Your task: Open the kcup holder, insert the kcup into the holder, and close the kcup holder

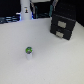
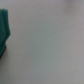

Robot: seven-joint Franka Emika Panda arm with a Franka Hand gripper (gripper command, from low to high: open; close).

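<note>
The kcup [image 1: 29, 52] is a small white cup with a green top, standing upright on the white table toward the exterior view's left front. The kcup holder [image 1: 62, 26] is a black box with pale grey slots on its front, at the back on the exterior view's right; it looks shut. The wrist view shows part of my gripper's fingers. The wrist view is blurred, with only a pale surface and a teal-green shape [image 2: 4, 30] at one edge; that shape is a finger.
A taller white cylinder [image 1: 25, 11] with a dark mark stands at the back on the exterior view's left. Dark equipment [image 1: 42, 6] lines the table's far edge behind it. The white table [image 1: 55, 62] spreads between the cup and the holder.
</note>
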